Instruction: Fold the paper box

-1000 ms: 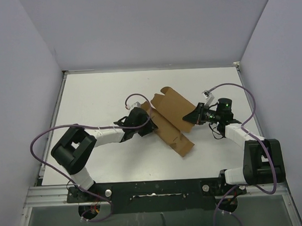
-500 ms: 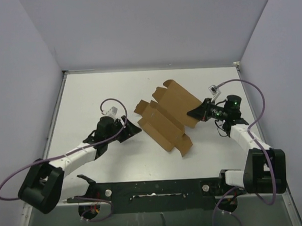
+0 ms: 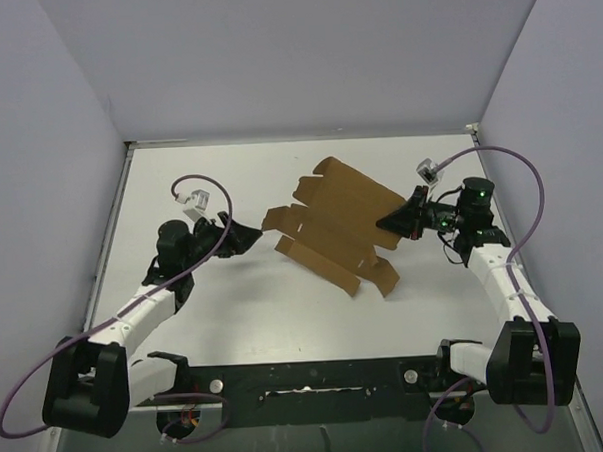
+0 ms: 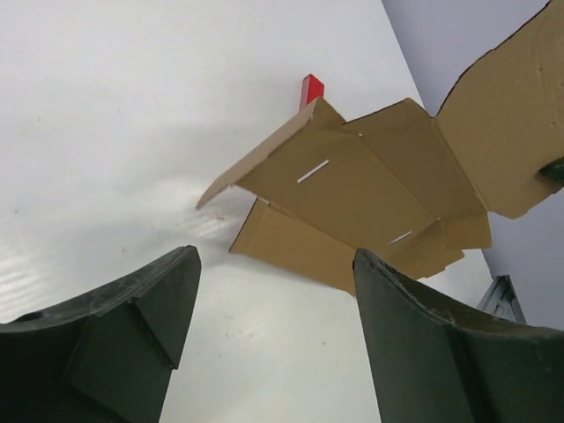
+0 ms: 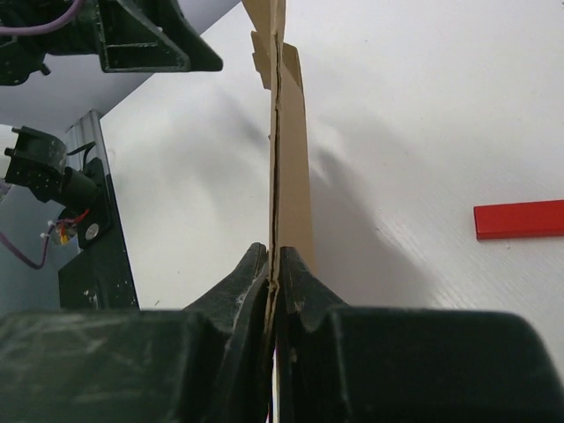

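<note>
A brown flat die-cut cardboard paper box (image 3: 334, 228) is held up above the middle of the white table (image 3: 180, 191). It is unfolded and tilted, with shadow beneath it. The right gripper (image 3: 385, 223) has its fingers pressed together on the sheet's right edge, pinching it. The left gripper (image 3: 250, 238) is to the left of the sheet, clear of it, with its fingers spread wide. A small red rectangular block (image 5: 520, 218) lies on the table near the sheet's far side.

So the paper box (image 3: 332, 230) is held in the air over mid desk (image 3: 179, 181), left hand (image 3: 250, 235) apart on its left, right hand (image 3: 388, 222) clamped on its right edge, block (image 4: 311, 88) behind it from the left hand's side.
</note>
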